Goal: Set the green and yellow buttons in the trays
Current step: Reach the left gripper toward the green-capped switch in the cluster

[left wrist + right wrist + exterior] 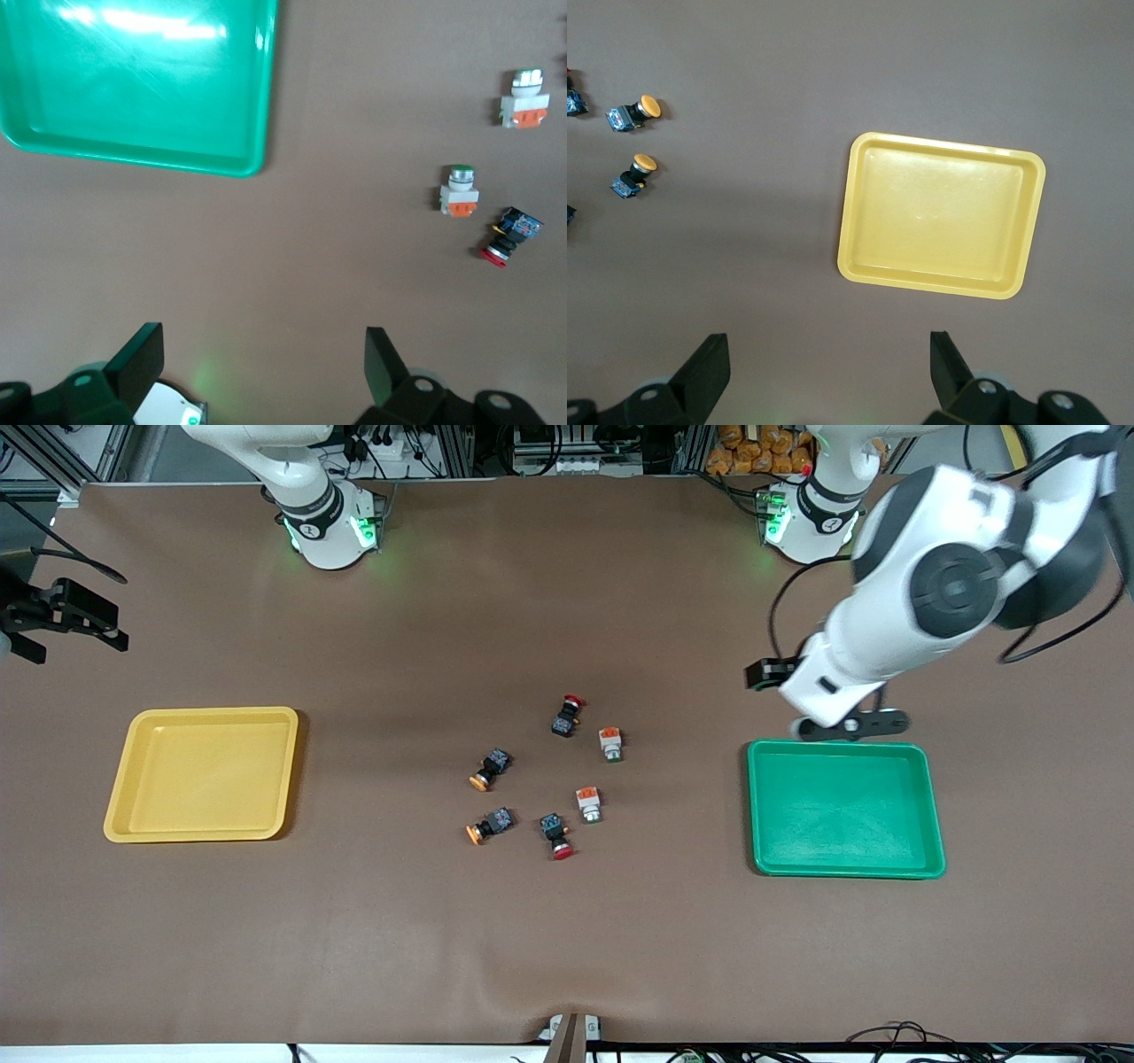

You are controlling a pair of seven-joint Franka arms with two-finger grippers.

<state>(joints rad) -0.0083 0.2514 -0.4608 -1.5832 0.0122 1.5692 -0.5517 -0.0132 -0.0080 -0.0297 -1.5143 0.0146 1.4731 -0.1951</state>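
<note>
Two white-bodied buttons with green caps (610,743) (588,804) and two black-bodied buttons with yellow caps (490,769) (489,825) lie in a loose cluster mid-table. The yellow tray (120,797) sits toward the right arm's end and the green tray (930,815) toward the left arm's end; both hold nothing. My left gripper (852,724) (264,341) hangs open over the green tray's rim on the robots' side, with bare table between its fingers. My right gripper (828,350) is open high over bare table beside the yellow tray (849,212), nothing in it.
Two black-bodied switches with red caps (568,716) (556,836) lie among the buttons. My black right gripper (62,615) shows at the table's edge at the right arm's end. Brown cloth covers the table.
</note>
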